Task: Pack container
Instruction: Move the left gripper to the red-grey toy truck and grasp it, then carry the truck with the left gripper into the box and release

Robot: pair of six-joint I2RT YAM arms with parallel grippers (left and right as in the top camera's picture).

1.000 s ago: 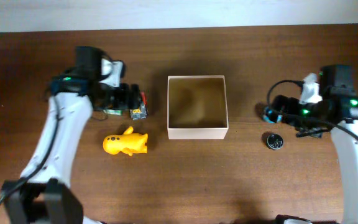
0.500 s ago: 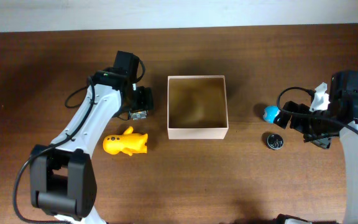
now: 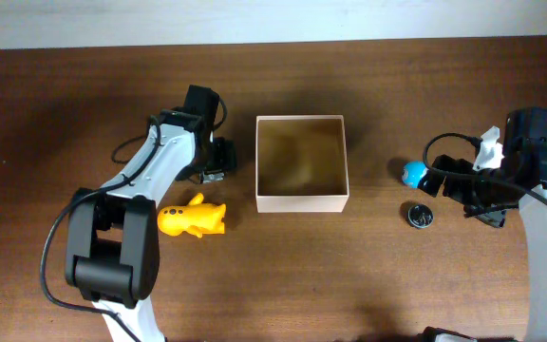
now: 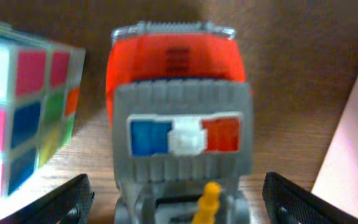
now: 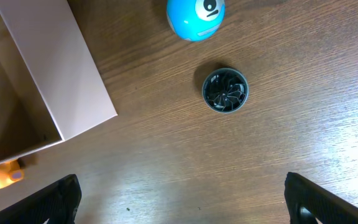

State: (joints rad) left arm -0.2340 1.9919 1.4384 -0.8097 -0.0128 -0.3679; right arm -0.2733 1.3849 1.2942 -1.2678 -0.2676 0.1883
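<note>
The container (image 3: 302,198), a square cream-walled cardboard box with a tan inside, stands open mid-table with nothing in it. Its wall shows in the right wrist view (image 5: 61,81) and at the right edge of the left wrist view (image 4: 353,155). My left gripper (image 3: 218,158) (image 4: 178,202) is open, low beside the container's left wall. A red and grey toy truck (image 4: 179,118) sits between its fingers without touching them. My right gripper (image 3: 468,195) (image 5: 180,199) is open and empty, raised above the table near a blue ball (image 3: 413,173) (image 5: 196,17).
A colour puzzle cube (image 4: 23,112) lies left of the truck. A yellow toy animal (image 3: 191,218) lies in front of the left arm. A dark round disc (image 3: 420,216) (image 5: 225,91) lies just in front of the blue ball.
My left gripper has swung right towards the container and now straddles the truck. My right gripper pulled back to the right from the blue ball, then stayed still.
</note>
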